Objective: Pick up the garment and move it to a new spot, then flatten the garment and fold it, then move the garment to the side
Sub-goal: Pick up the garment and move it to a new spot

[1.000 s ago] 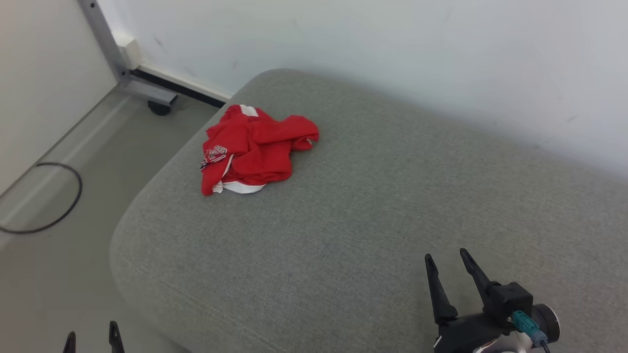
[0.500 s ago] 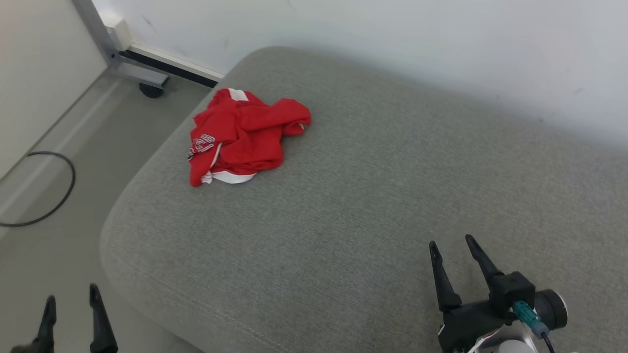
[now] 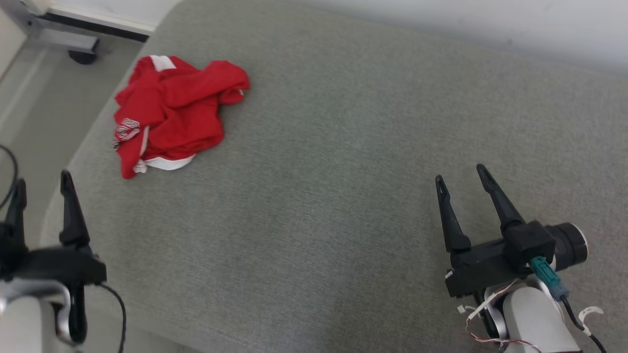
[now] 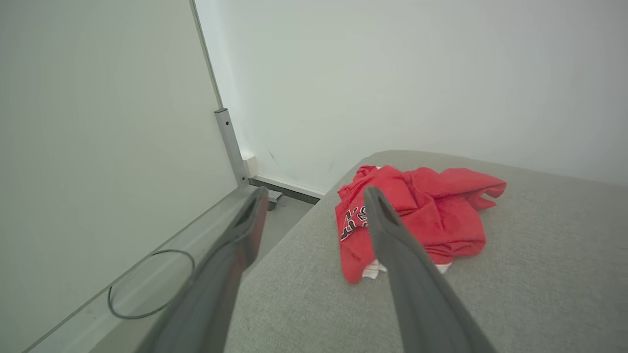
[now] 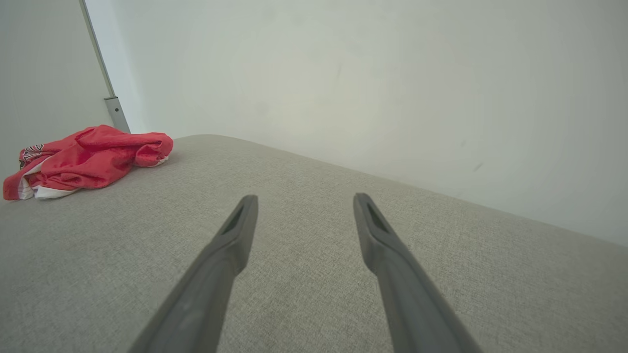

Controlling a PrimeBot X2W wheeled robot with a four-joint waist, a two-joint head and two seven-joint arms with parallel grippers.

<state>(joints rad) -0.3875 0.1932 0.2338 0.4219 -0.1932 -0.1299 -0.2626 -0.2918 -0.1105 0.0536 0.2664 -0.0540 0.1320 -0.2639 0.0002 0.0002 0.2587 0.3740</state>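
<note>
Red garment (image 3: 171, 115) lies crumpled on grey cushion (image 3: 319, 196).

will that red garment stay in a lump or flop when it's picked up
Probably floppy: the red garment lies crumpled in soft folds, so it would likely drape when lifted. Pushed, it would probably bunch up rather than slide on the woven grey cushion.
</note>
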